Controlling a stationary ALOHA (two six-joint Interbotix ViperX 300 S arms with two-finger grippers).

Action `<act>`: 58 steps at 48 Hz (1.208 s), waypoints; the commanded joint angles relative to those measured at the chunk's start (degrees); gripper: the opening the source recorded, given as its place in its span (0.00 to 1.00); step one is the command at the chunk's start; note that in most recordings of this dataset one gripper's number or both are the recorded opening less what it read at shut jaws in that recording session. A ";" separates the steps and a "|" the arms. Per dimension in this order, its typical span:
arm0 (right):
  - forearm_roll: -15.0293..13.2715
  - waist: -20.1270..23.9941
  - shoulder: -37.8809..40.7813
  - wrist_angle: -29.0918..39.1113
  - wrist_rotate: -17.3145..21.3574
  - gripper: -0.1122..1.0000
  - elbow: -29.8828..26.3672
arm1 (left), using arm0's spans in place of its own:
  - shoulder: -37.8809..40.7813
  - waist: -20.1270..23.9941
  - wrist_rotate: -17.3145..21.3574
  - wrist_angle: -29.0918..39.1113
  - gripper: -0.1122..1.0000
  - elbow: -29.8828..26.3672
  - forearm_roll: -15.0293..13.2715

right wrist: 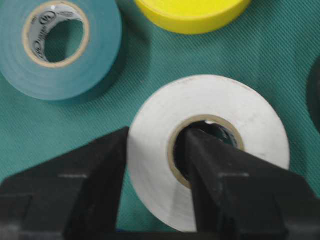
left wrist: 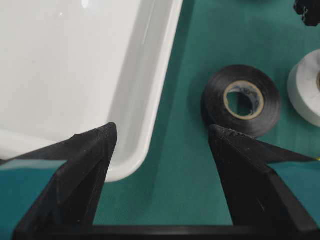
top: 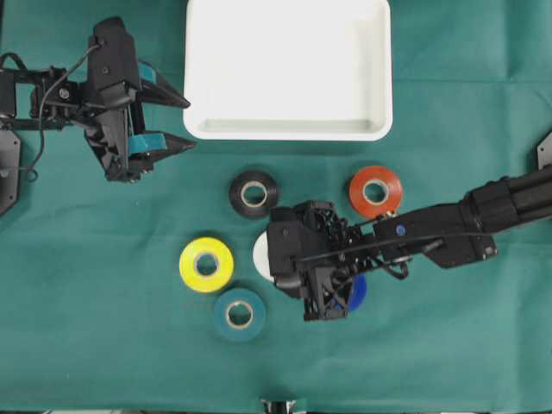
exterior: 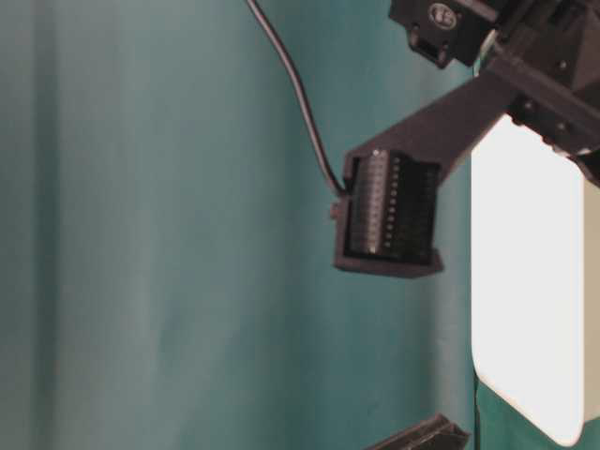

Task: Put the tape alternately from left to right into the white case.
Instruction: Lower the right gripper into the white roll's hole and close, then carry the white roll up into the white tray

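Note:
The white case [top: 288, 129] lies at the back of the table with nothing in it. In front of it, black tape [top: 254, 193], orange-red tape [top: 376, 190], yellow tape [top: 206, 264], teal tape [top: 239, 314] and blue tape [top: 356, 291] lie flat. My right gripper [top: 274, 256] is shut on the white tape [top: 260, 255]. In the right wrist view, the right gripper [right wrist: 159, 132] has one finger in the core of the white tape [right wrist: 250, 115] and one against its outer side. My left gripper [top: 190, 122] stands open by the case's front-left corner, holding nothing.
The left wrist view has the case's rim [left wrist: 160, 90] on one side, the black tape [left wrist: 241, 100] and white tape [left wrist: 306, 87] beyond the open left gripper [left wrist: 162, 131]. Teal tape [right wrist: 57, 47] and yellow tape [right wrist: 192, 12] lie just past the right gripper. A green cloth [top: 103, 345] covers the table.

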 commanded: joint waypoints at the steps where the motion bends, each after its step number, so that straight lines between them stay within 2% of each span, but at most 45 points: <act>1: 0.00 -0.18 -2.46 0.18 0.09 0.15 -0.53 | -0.44 0.09 -0.09 -0.26 0.79 -0.53 0.00; 17: -0.70 0.18 -7.65 1.41 0.09 0.13 0.00 | -0.44 0.09 -0.18 -0.35 0.79 -0.62 0.00; 34: -2.02 0.18 -8.79 2.46 0.00 0.13 0.00 | -0.44 0.09 -0.18 -0.35 0.79 -0.70 0.00; 43: -5.10 -0.70 -10.46 2.46 0.00 0.13 -0.53 | -0.44 0.09 -0.18 -0.35 0.79 -0.62 0.09; 58: -10.55 -7.12 -11.78 2.46 0.00 0.13 -1.41 | -0.44 -0.18 -0.26 -0.26 0.79 -0.62 0.00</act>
